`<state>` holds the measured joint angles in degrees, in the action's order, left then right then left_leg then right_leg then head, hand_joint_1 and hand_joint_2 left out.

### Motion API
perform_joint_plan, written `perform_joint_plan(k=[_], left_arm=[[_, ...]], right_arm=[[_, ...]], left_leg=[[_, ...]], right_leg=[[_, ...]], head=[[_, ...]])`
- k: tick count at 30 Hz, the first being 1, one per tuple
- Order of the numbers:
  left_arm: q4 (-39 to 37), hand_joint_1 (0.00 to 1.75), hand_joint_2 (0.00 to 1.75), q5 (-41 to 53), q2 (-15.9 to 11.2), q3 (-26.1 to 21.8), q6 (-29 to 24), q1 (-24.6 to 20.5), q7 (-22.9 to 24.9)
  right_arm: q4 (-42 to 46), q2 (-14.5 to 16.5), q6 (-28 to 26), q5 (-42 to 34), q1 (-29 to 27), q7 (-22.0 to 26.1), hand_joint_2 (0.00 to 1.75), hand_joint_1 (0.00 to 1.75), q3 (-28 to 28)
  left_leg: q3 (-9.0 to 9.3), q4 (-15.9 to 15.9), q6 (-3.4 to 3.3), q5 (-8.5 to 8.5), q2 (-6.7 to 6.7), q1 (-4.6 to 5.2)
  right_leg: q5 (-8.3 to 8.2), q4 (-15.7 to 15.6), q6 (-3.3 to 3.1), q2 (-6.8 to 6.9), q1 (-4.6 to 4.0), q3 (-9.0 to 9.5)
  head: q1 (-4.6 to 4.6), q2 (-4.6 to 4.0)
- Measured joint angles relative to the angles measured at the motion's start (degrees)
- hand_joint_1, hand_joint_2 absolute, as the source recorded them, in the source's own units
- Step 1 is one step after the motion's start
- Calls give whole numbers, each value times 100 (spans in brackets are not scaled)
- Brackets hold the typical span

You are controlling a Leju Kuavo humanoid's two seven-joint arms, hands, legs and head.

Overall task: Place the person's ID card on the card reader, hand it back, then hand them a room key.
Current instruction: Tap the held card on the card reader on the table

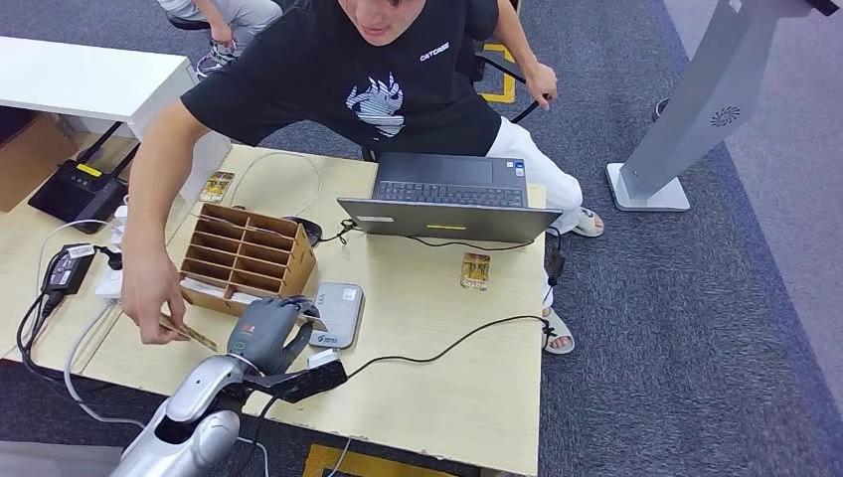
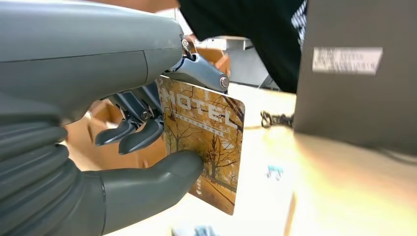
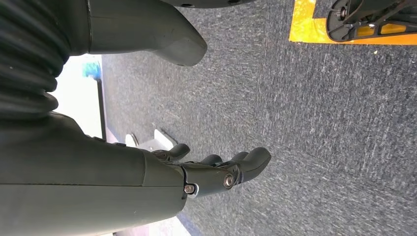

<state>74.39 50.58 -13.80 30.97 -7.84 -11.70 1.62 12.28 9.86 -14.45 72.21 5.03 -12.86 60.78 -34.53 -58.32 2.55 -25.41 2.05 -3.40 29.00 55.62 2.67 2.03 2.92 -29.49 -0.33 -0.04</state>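
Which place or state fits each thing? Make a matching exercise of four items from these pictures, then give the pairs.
Things:
1. hotel key card
2. laptop
3. card reader
4. right hand

Places or states:
A. open, at the table's far edge in front of the person
B. hanging over grey carpet, holding nothing
C. pinched by the left hand
D. flat on the table beside the cardboard rack

Pairs: 1-C, 2-A, 3-D, 4-B
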Motion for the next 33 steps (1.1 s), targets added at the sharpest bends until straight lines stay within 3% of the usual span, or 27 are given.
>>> perform_joint_plan(k=[4,8,11,33], left_arm=[[-187,175,175,122,113,-1,-121,-1,-23],[-1039,175,175,503,588,-18,-519,-45,-215],[-1303,175,175,562,704,-29,-553,-60,-298],[-1700,175,175,789,859,-274,-774,-85,-401]], right_arm=[[0,0,11,42,1,-3,175,0,-11],[0,0,62,188,2,-17,175,0,-109],[0,0,75,232,5,-22,175,0,-156],[0,0,77,324,4,-19,175,0,-260]], left_leg=[[0,0,0,0,0,0],[1,0,0,0,-1,0],[0,0,0,0,-1,0],[1,0,0,1,-2,0]], right_leg=[[0,0,0,0,0,0],[0,0,0,1,0,2],[0,0,0,1,-1,1],[0,2,0,2,-1,4]], head=[[-1,0],[1,0],[-1,0],[-1,0]])
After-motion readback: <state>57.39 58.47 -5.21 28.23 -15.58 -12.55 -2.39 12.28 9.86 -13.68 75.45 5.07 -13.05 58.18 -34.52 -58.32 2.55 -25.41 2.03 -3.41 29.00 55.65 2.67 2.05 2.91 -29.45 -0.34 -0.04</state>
